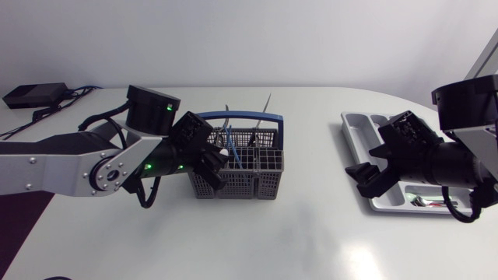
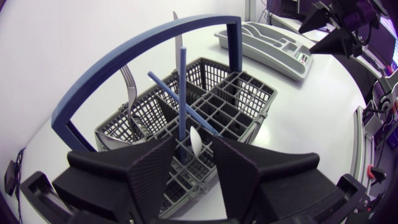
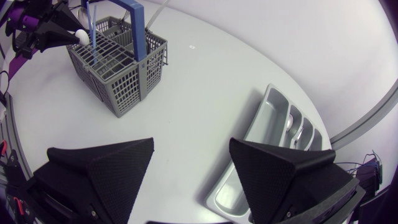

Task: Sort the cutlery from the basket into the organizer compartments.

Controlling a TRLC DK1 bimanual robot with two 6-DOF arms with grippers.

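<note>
Where we work, the surface (image 1: 296, 233): white and plain, rounded at its far right corner, carrying the basket (image 1: 233, 185) and the organizer (image 1: 358, 124) well apart from each other.
Black box (image 1: 31, 95): at the surface's far left corner, with cables trailing from it.
Basket: grey mesh with a blue arched handle, standing upright left of the middle. It holds blue-handled pieces (image 2: 182, 81), a silver fork (image 2: 129, 84) and a white spoon (image 2: 196, 138).
Organizer: a grey tray at the right side of the surface. Some small pieces (image 1: 426, 201) lie in its near compartment, too small for us to name.
Left claw (image 1: 216, 165): over the basket's left side, fingers apart. In the left wrist view the white spoon stands in the gap between them, and we cannot tell whether either finger touches it.
Right claw (image 1: 366, 179): above the organizer's near left edge, fingers spread wide. In the right wrist view they frame bare surface, with the organizer to the right, partly behind the right finger.
</note>
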